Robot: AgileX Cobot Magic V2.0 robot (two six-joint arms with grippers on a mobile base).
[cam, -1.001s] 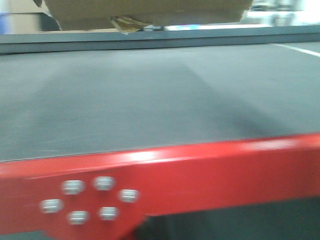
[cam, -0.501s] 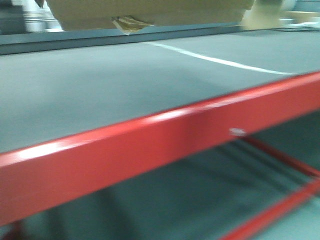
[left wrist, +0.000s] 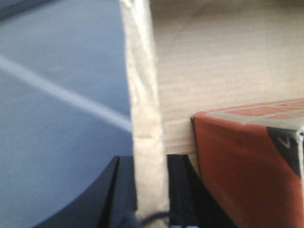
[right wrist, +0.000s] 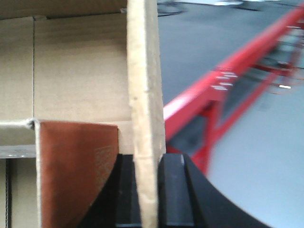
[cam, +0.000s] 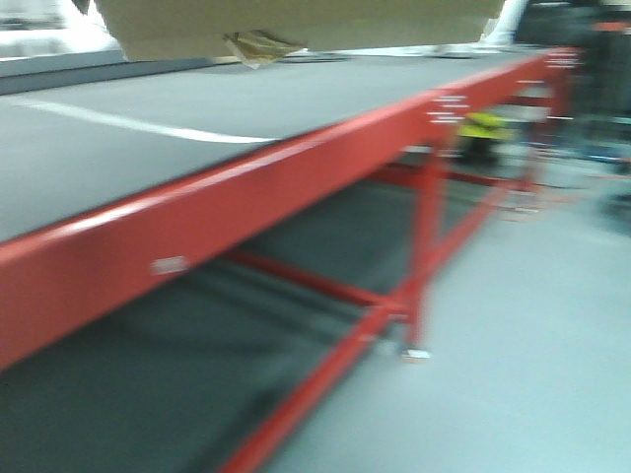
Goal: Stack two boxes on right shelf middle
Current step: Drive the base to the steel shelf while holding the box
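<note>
The left gripper [left wrist: 151, 190] and right gripper [right wrist: 146, 185] clamp opposite walls of the box [cam: 296, 22] (orange carton [left wrist: 237, 166] inside) to carry it level.

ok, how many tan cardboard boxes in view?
1: the box, at the front view's top, walls pinched by left gripper and right gripper. A second may be hidden.

Red-framed rack [cam: 207, 207], dark grey deck [cam: 325, 94].
A white line [cam: 148, 125] crosses the deck; lower red bars show beneath; the posts stand on the grey floor [cam: 532, 335].
</note>
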